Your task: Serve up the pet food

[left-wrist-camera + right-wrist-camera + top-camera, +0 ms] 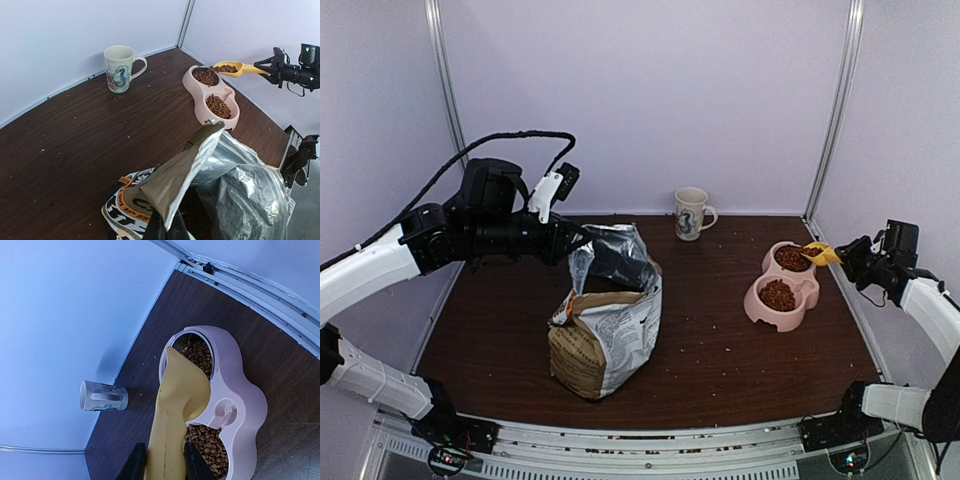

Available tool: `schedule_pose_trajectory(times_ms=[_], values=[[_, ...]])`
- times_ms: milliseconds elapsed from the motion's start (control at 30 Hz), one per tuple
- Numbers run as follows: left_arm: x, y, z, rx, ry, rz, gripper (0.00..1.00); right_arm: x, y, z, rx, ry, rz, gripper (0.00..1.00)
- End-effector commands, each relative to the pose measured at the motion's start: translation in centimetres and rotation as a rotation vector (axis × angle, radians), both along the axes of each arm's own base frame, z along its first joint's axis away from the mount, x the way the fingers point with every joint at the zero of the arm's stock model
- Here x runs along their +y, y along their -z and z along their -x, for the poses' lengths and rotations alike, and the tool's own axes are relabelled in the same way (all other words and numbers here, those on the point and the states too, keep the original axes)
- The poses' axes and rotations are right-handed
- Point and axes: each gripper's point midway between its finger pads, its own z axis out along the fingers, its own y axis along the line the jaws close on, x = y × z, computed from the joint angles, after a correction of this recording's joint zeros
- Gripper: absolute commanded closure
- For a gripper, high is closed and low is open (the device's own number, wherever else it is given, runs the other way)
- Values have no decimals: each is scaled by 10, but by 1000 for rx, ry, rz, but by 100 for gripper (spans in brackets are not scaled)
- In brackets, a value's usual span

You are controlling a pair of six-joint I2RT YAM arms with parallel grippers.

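The yellow scoop (177, 390) is being pinched by its handle between the right gripper's (162, 462) jaws and tilted over the far compartment of the pink double bowl (752, 302). Pet food (778, 294) is lying in both compartments. The bag's (615, 330) top edge is being clamped by the left gripper's (570, 245) closed jaws.

At left gripper (575, 243), bag (605, 340): kraft paper outside, matt, creased; lining (240, 190) silver foil, glossy, crinkled. In right gripper (162, 462), scoop (175, 400): yellow plastic, smooth. Beneath scoop tip, bowl (242, 395): pink plastic, slight sheen; pet food (200, 355) dry, matt. Far off, mug (119, 67): glazed ceramic. Underneath, table (720, 345): dark wood-grain, matt.
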Motion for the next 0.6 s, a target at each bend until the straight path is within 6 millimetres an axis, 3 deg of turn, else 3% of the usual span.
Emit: schedule_pose_trajectory(times_ms=[0, 567], values=[[0, -42, -7, -104, -4, 90, 100, -6, -16, -5, -19, -1, 55, 82], [-1, -46, -8, -107, 10, 94, 100, -4, -19, -3, 76, -78, 210, 82]])
